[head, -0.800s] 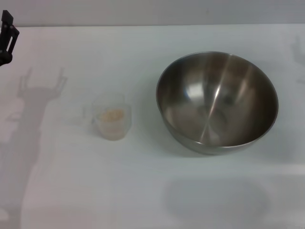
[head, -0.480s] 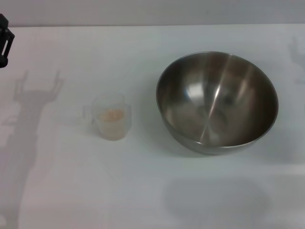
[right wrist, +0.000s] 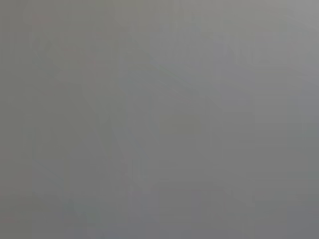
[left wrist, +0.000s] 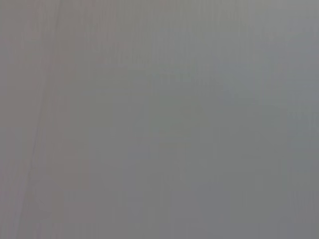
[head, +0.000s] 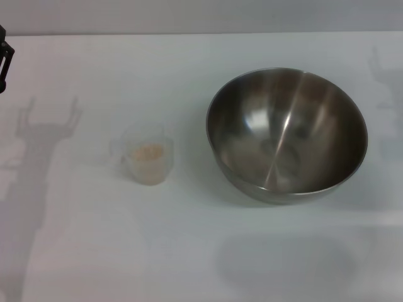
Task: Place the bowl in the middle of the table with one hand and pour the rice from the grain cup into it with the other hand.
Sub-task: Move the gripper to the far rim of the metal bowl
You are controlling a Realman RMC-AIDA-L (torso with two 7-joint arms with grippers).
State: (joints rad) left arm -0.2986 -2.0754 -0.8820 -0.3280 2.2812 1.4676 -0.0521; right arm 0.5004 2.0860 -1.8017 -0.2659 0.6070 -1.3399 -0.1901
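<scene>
The steel bowl [head: 287, 135] stands empty on the white table [head: 189, 251], right of the middle. The clear grain cup [head: 147, 153] stands upright to its left, apart from it, with rice [head: 150, 151] in its lower part. Only a black sliver of my left gripper [head: 3, 61] shows at the far left edge of the head view, well away from the cup. My right gripper is out of view. Both wrist views show only plain grey.
The shadow of the left gripper [head: 44, 129] lies on the table left of the cup. A fainter shadow [head: 385, 75] lies at the far right edge. The table's far edge runs along the top of the head view.
My left gripper has slid further out past the left edge, and its shadow has moved left. The shadow at the far right has grown. Bowl and cup have not moved.
</scene>
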